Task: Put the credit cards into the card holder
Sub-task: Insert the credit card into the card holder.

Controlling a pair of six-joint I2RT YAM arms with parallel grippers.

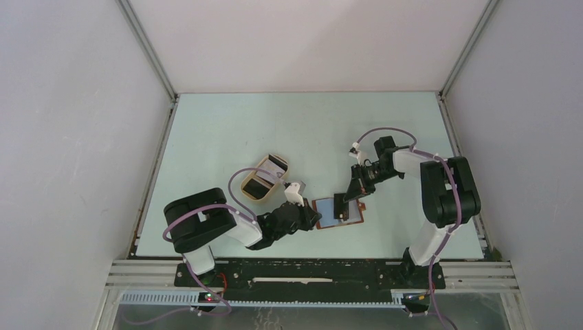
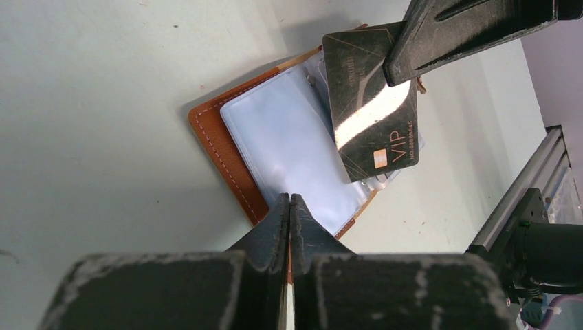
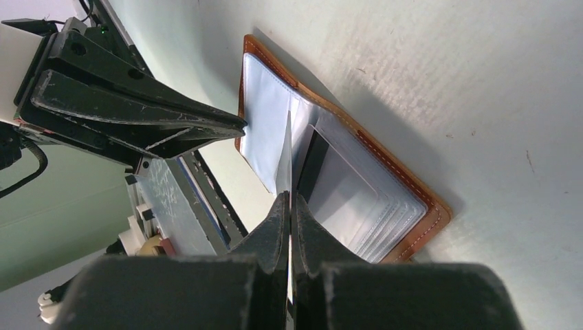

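The card holder [image 2: 227, 148] lies open on the counter [image 2: 89, 103]. The right fingers [image 2: 447, 34] clench a dark credit card [image 2: 375, 117] just above it; the left fingers [image 2: 271, 230], pressed tightly together, touch its edge

Bright, even overhead light noted. Soft shadows cast beside card holder [image 2: 214, 141]. Glare streak seen across dark card [image 2: 375, 137]. Top view sharp; wrist views slightly softened at edges.

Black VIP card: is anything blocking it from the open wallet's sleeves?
Nothing visible does. The black VIP card, pinched in the right gripper, hangs over the open card holder; the left gripper sits shut at the holder's edge, aside.
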